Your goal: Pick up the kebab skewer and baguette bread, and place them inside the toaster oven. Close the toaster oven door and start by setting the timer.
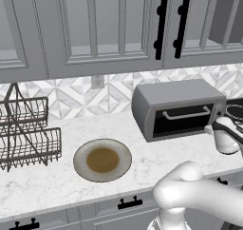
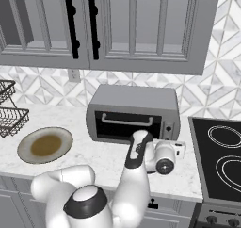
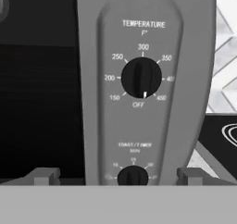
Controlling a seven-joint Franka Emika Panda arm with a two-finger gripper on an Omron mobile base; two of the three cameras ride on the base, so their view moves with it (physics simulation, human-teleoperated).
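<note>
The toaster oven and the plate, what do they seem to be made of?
Toaster oven: probably brushed or painted metal, uniform matte grey shell; its door looks like dark glass. Plate: likely glazed ceramic, grey rim with a brown centre, faint sheen.

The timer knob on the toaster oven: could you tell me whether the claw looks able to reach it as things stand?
Probably yes. The open claw faces the toaster oven panel squarely, the timer knob sits between its fingertips, and nothing lies between them.
</note>
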